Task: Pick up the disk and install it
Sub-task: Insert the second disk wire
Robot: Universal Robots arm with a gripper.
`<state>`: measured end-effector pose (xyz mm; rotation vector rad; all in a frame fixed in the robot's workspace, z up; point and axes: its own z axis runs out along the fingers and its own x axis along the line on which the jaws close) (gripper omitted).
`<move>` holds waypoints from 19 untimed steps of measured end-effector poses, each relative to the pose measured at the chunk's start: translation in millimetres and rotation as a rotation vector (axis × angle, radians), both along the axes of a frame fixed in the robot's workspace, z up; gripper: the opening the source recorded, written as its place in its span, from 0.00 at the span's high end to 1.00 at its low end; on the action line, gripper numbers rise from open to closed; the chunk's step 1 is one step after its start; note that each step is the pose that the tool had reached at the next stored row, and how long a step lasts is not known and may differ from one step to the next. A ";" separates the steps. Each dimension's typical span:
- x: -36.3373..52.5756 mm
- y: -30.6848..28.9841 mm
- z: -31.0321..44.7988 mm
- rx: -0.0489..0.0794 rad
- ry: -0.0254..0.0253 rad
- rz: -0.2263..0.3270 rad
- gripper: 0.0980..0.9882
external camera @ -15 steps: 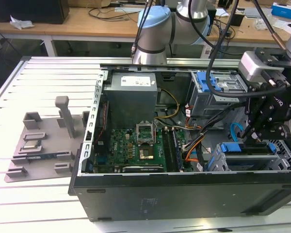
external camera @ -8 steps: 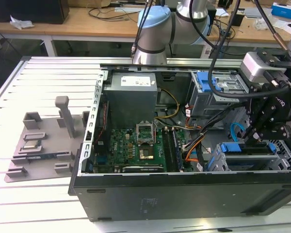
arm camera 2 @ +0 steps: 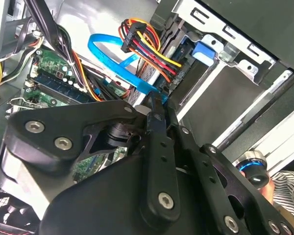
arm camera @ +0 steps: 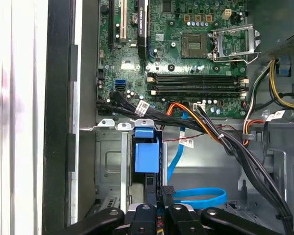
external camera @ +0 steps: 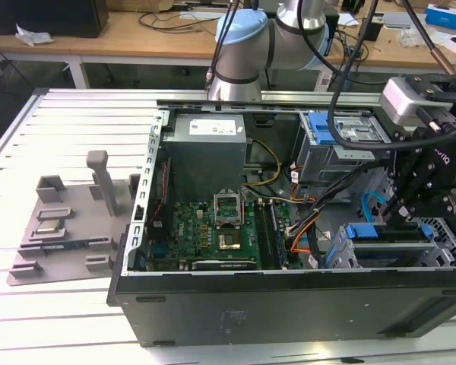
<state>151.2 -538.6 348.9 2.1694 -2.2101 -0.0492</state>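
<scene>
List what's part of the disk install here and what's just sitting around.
In the job:
gripper, low at the exterior view's right
disk in its blue frame, right by the gripper
computer case

Lying about:
grey fixture plate beside the case
power supply box
motherboard
blue cable loop
upper drive cage

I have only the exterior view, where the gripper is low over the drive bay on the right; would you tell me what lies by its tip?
Observer: In the second wrist view the gripper is close to a flat blue cable and a red, yellow and black wire bundle.
Operator: Thank you. Is anything blue in the bay itself?
Observer: Yes, in the first wrist view a bright-blue latch piece sits in the bay just ahead of the gripper.
</scene>
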 end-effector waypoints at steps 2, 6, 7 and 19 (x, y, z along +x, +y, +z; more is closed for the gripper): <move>0.0 -1.0 0.1 -0.001 0.0000 0.000 0.93; -0.3 -4.4 -0.3 0.000 0.0001 0.000 0.93; -0.3 -4.5 -0.5 0.001 0.0001 0.000 0.93; -0.5 -4.4 -3.8 0.010 0.0000 0.000 0.93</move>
